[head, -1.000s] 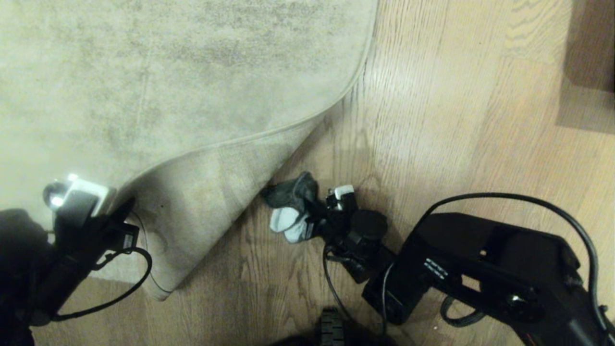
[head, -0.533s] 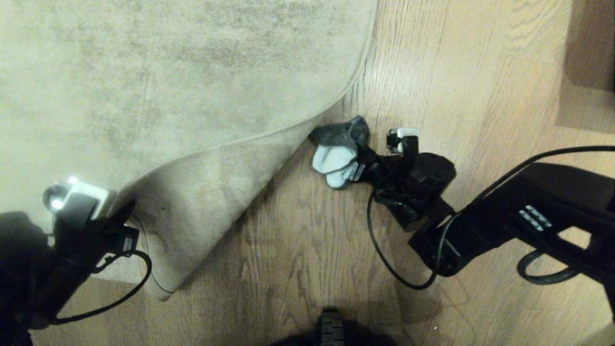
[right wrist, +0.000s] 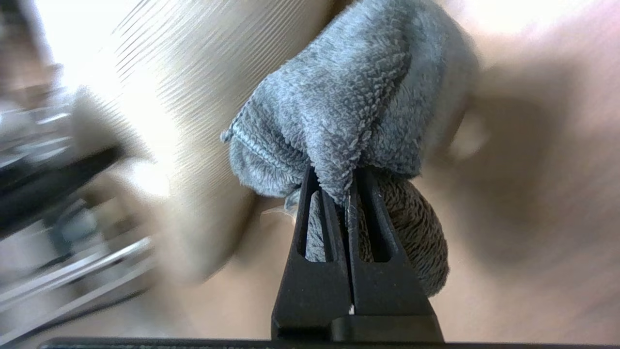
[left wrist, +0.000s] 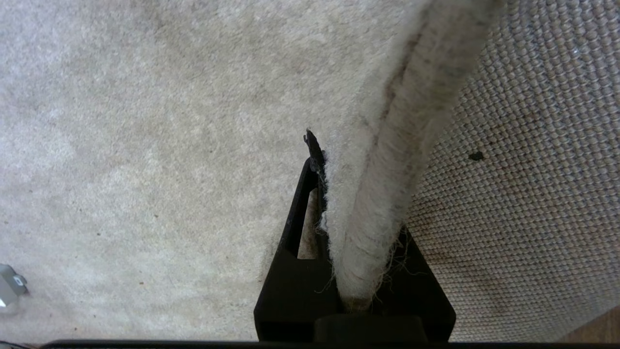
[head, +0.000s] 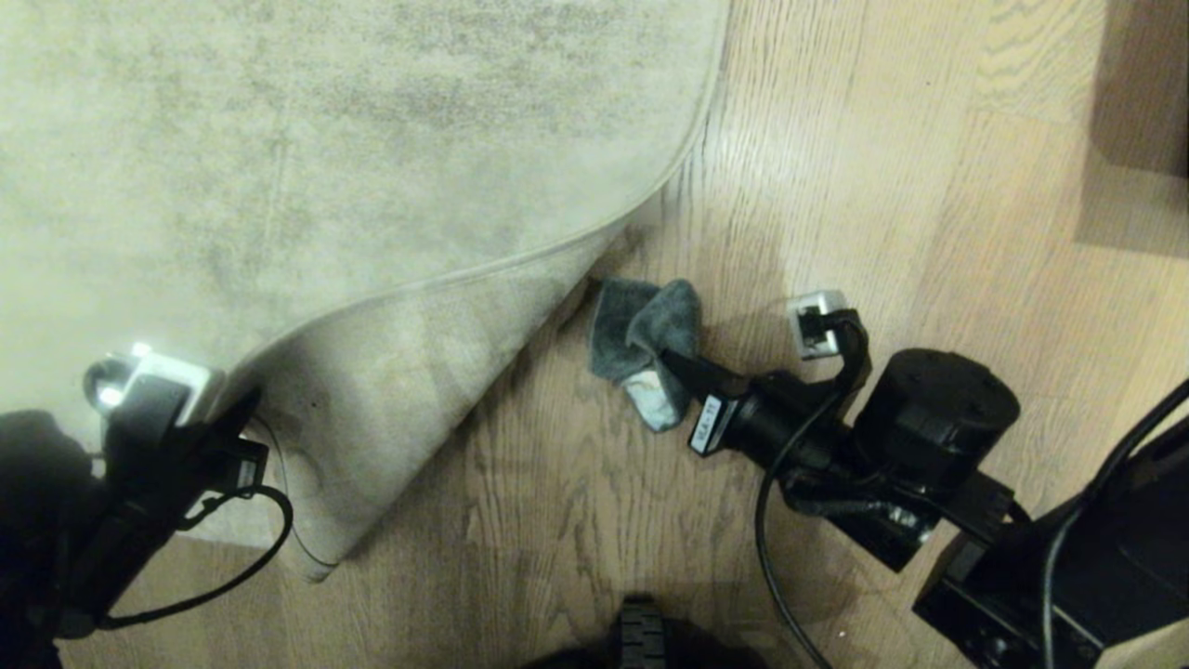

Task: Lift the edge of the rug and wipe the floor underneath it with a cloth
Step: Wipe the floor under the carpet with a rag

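The pale grey-beige rug (head: 325,139) covers the upper left of the head view. Its near corner is lifted and folded back, showing the woven underside (left wrist: 533,169). My left gripper (head: 246,413) is at the lower left, shut on the rug's thick edge (left wrist: 382,160), which runs between its jaws. The wood-plank floor (head: 576,520) lies bare beside the fold. My right gripper (head: 673,364) reaches in from the right, raised above the floor, shut on the dark grey-green cloth (head: 641,330). In the right wrist view the cloth (right wrist: 348,92) bunches out past the gripper (right wrist: 345,182).
A dark brown block (head: 1143,121) stands at the far right on the floor. A black part of my base (head: 641,636) shows at the bottom centre. Black cables loop beside both arms. Bare planks stretch to the right of the rug.
My right gripper has moved the cloth beside the raised fold, first away from me, then up off the floor and a little back. The right arm has swung rightward. The left gripper and rug have stayed put.
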